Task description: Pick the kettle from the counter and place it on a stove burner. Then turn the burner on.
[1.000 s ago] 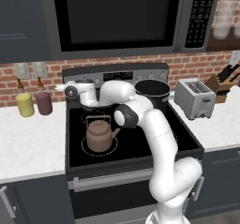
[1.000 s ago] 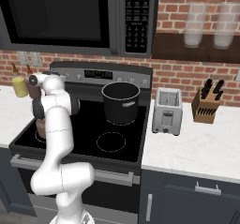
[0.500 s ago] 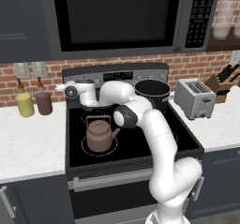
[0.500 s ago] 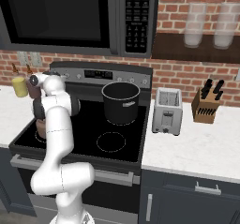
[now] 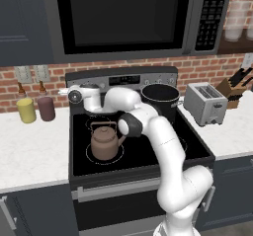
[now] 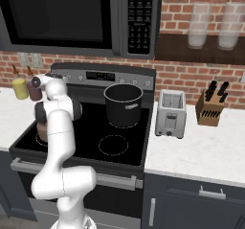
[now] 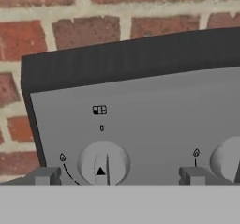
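With the kettle sitting on the stove burner, your hand hangs wide open and empty at the knob; next, close in and twist

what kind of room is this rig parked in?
A home-style kitchen, rendered rather than real. The giveaways: a black glass cooktop with a copper kettle on one ring, a microwave mounted above it against a brick wall, and a toaster on the white counter.
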